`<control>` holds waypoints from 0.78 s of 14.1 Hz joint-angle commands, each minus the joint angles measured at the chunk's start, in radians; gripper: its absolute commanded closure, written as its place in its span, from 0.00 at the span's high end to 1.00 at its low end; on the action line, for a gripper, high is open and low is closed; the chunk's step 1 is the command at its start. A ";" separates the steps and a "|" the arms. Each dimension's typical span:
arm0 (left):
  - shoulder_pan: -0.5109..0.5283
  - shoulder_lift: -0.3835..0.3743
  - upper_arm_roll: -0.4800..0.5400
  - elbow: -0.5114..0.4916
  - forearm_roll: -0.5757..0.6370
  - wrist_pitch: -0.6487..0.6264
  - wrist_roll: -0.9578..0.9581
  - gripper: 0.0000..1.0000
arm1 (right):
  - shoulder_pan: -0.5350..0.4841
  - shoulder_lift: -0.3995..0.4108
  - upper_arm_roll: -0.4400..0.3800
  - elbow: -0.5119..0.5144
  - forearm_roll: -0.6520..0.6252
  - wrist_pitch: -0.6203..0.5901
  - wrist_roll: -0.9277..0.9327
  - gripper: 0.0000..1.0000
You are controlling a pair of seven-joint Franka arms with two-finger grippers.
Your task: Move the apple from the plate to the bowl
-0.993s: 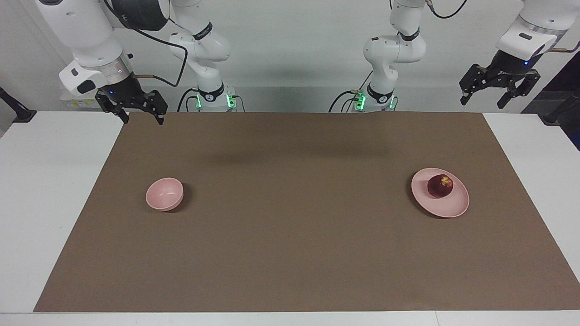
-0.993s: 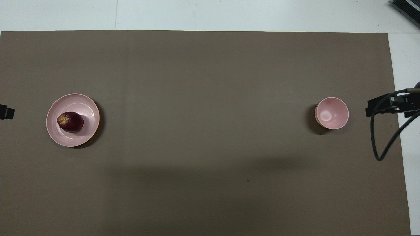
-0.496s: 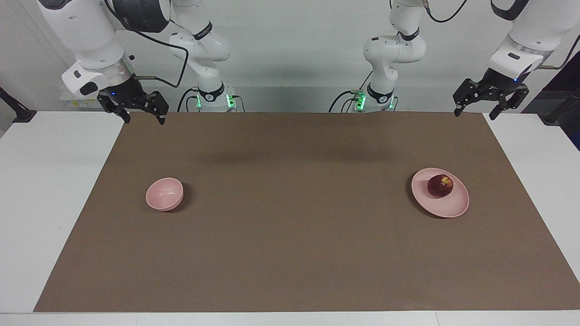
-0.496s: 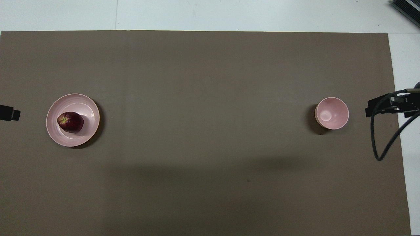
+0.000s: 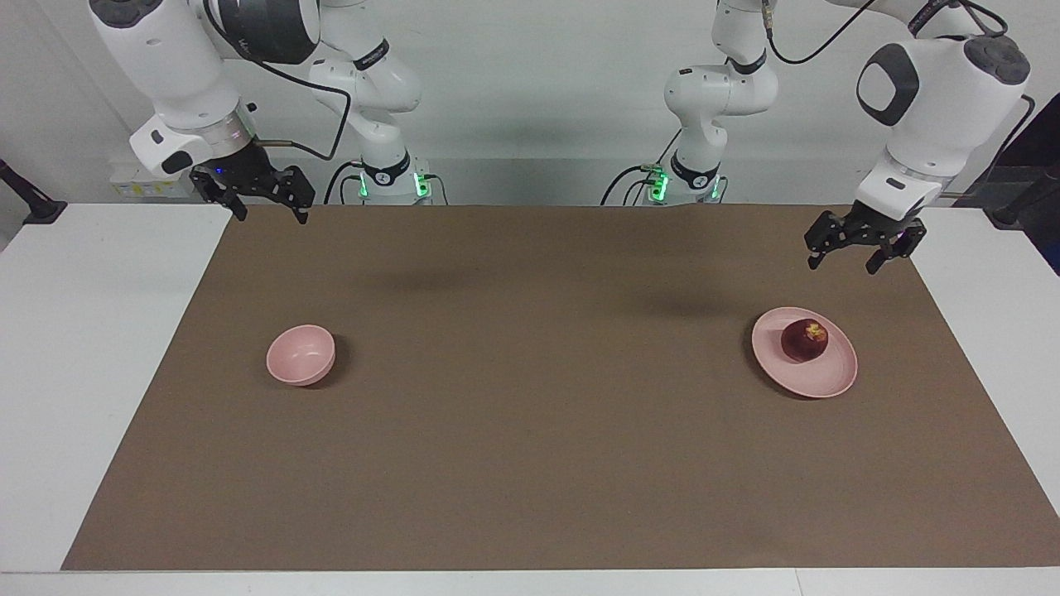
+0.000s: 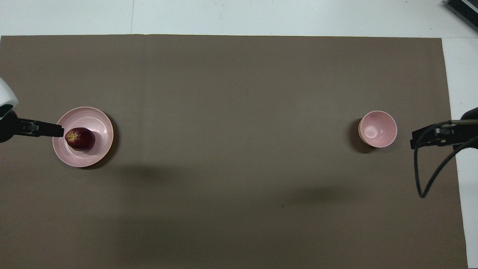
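bare mat (image 5: pixel 530 372) between plate (image 5: pixel 820 382) and bowl (image 5: pixel 300 356).

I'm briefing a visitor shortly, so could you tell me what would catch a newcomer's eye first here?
The dark red apple on the pink plate at the left arm's end of the brown mat. The left gripper, fingers open, hangs in the air near the plate; the empty pink bowl sits at the right arm's end, where the right gripper waits.

I see both pictures bright and sharp, lit evenly from above. Soft wide shadows lie on the brown mat (image 5: pixel 530 430). The bowl (image 6: pixel 377 128) and the plate (image 6: pixel 83 136) each drop a small dark shadow beside them. I see no glare.
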 commanded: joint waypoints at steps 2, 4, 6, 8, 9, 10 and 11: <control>0.038 -0.002 -0.008 -0.148 0.017 0.208 0.003 1.00 | 0.004 -0.023 0.006 -0.171 0.044 0.123 0.016 1.00; 0.049 0.050 -0.009 -0.183 0.017 0.302 0.007 1.00 | 0.016 -0.020 0.006 -0.248 0.073 0.217 0.017 1.00; 0.049 0.111 -0.009 -0.197 0.017 0.369 0.007 1.00 | 0.019 -0.017 0.006 -0.270 0.073 0.254 0.016 1.00; 0.049 0.154 -0.009 -0.210 0.017 0.443 0.006 1.00 | 0.025 -0.010 0.007 -0.274 0.074 0.269 0.020 1.00; 0.051 0.168 -0.009 -0.214 0.017 0.450 0.007 1.00 | 0.032 -0.001 0.007 -0.285 0.091 0.294 0.048 1.00; 0.052 0.183 -0.009 -0.226 0.017 0.456 0.007 1.00 | 0.033 0.005 0.007 -0.288 0.135 0.310 0.072 1.00; 0.055 0.196 -0.009 -0.237 0.017 0.469 0.006 1.00 | 0.035 0.016 0.007 -0.288 0.169 0.315 0.091 1.00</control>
